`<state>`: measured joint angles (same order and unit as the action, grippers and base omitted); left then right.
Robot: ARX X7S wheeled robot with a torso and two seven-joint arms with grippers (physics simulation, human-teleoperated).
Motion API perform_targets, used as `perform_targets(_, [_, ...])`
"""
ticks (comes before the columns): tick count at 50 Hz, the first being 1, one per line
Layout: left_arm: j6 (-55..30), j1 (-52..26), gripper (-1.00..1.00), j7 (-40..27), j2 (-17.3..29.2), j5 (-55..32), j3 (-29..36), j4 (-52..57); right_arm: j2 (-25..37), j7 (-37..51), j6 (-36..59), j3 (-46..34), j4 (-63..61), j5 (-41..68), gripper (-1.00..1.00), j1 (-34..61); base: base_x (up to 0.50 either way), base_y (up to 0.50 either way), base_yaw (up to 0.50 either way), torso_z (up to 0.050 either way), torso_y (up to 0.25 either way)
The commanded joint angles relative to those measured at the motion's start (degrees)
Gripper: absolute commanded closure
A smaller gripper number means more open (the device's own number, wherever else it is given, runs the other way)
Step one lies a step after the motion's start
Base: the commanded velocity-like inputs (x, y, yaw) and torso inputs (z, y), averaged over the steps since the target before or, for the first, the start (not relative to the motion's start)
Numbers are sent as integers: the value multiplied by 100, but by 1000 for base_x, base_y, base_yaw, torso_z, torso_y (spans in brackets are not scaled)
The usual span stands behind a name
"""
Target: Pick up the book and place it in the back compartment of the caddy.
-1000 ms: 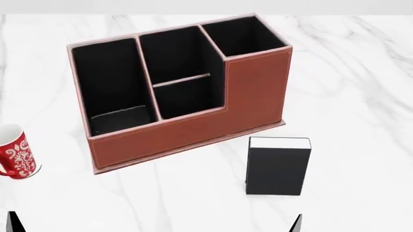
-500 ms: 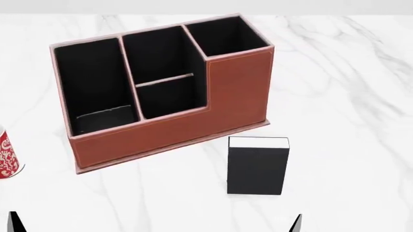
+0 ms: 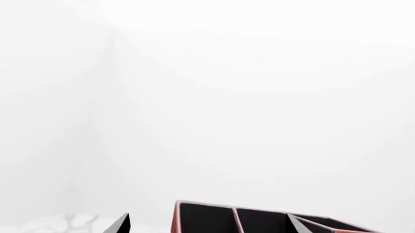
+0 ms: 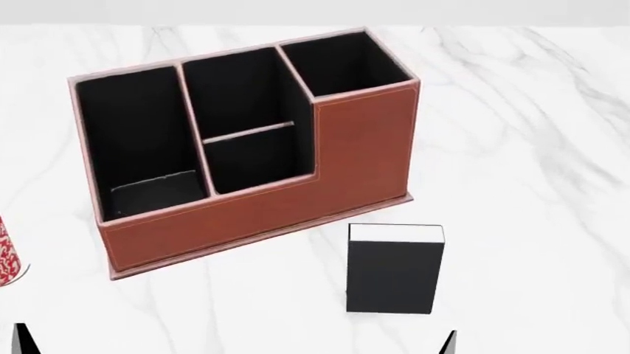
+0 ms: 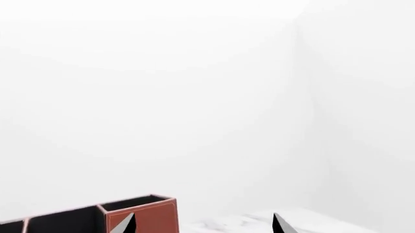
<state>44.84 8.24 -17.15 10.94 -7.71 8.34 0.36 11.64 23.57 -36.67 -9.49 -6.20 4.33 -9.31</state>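
Leather caddy (image 4: 325, 184), 4 black-lined cells, holds nothing.

- Only dark fingertip slivers of the two arms are seen at the bottom edge of the head view.
- The left gripper (image 4: 20, 341) is shown as a black tip at the lower left corner; in the left wrist view both fingertips are visible.
- The right gripper (image 5: 202, 224) is seen with two pointed fingertips (image 5: 126, 224) set well apart, nothing held between them.
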Motion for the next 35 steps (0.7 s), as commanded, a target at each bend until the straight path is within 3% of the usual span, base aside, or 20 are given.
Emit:
perform_targets(1, [29,17,-100,-21,37,-41,34,10,37,17,-69,-43,7,2,-100,-18,125,0,0,0,0])
perform_targets(35, [31,5,-100,-123,100,-28,97,19,101,131,-4,-113,32,4,-100,45,129,0,0,0,0])
